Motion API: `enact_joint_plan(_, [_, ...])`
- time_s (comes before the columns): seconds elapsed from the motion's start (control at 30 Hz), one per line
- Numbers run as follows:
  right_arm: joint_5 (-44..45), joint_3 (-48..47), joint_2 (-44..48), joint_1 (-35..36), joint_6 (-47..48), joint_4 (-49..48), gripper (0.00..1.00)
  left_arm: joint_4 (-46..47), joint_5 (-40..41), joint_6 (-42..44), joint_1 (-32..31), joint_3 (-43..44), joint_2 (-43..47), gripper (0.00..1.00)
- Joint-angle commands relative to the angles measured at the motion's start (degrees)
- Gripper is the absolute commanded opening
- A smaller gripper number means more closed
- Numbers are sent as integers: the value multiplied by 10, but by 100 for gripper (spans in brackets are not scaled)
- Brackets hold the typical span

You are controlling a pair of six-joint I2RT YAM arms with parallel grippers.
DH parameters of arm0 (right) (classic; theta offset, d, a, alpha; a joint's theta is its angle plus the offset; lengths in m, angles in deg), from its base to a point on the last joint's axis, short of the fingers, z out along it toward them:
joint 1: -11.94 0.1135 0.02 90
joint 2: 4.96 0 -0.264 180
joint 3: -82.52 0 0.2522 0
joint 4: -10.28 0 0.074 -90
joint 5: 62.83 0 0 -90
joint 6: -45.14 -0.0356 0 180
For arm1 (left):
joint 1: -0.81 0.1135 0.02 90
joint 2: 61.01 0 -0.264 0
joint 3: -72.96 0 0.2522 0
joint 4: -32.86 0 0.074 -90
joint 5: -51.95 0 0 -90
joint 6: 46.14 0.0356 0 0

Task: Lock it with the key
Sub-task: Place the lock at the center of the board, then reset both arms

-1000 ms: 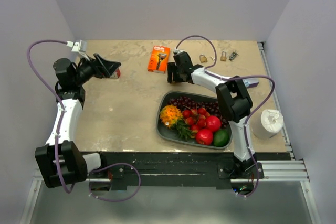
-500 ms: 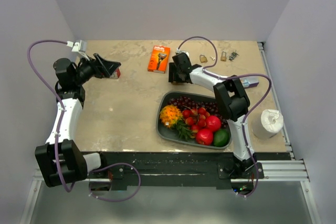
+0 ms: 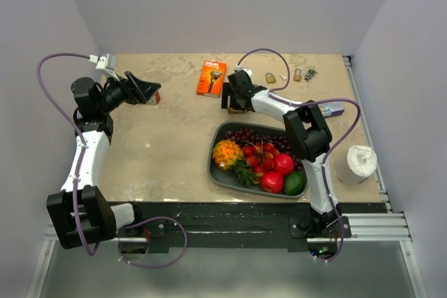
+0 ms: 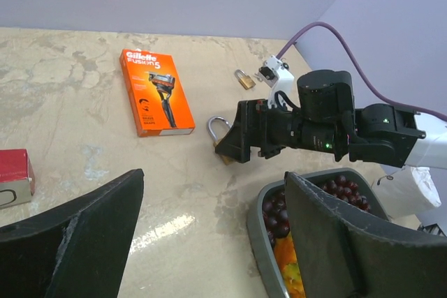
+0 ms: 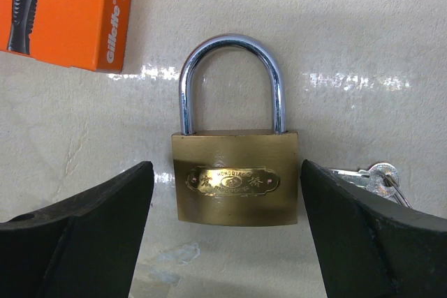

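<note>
While the right fingers (image 5: 84, 235) stand spread just above the worktop (image 5: 363, 26), we see the brass padlock (image 5: 235, 183) lying flat between them, ungripped. A strip of worktop shows beside one finger, and the other sits just at the brass edge. The keys (image 5: 380, 178) lie just beside the padlock's body, next to that finger. An orange razor box (image 5: 63, 12) lies near the shackle. The left fingers (image 4: 77, 242) hang wide open and empty, well apart from the padlock.

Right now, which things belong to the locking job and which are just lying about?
Job: brass padlock, keys beside it, right end effector open around it.
Lying about: razor box, fruit tray, red box, paper roll.
</note>
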Motion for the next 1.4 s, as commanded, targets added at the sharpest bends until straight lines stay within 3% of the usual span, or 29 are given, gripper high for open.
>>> enact_joint_plan(0.0, [4, -3, 42, 5, -12, -26, 89, 12, -8, 19, 5, -1, 0, 86])
enact_joint_plan(0.17, [-18, -28, 64, 6, 6, -56, 93, -38, -17, 60, 5, 23, -11, 89])
enact_joint_plan(0.33, [-44, -41, 101, 3, 70, -104, 99, -127, -18, 143, 5, 81, -39, 99])
enact_joint_plan(0.47, [-66, 8, 183, -7, 132, -154, 99, -246, -27, 213, 4, 151, -82, 99])
enact_joint_plan(0.63, [-83, 93, 293, -52, 168, -213, 99, -326, -13, 269, -12, 251, -150, 99])
enact_joint_plan(0.77, [-218, 158, 365, -127, 186, -185, 99, -393, 48, 324, -70, 323, -202, 99])
enact_joint_plan(0.87, [-271, 209, 420, -178, 218, -160, 99, -423, 82, 349, -121, 369, -233, 99])
enact_joint_plan(1.0, [-317, 287, 493, -242, 249, -126, 99, -415, 87, 326, -167, 349, -269, 99])
enact_joint_plan(1.1, [-337, 341, 512, -270, 256, -104, 99, -387, 145, 301, -194, 299, -272, 99])
enact_joint_plan(1.37, [-326, 400, 527, -274, 266, -92, 99, -368, 275, 292, -220, 237, -265, 99])
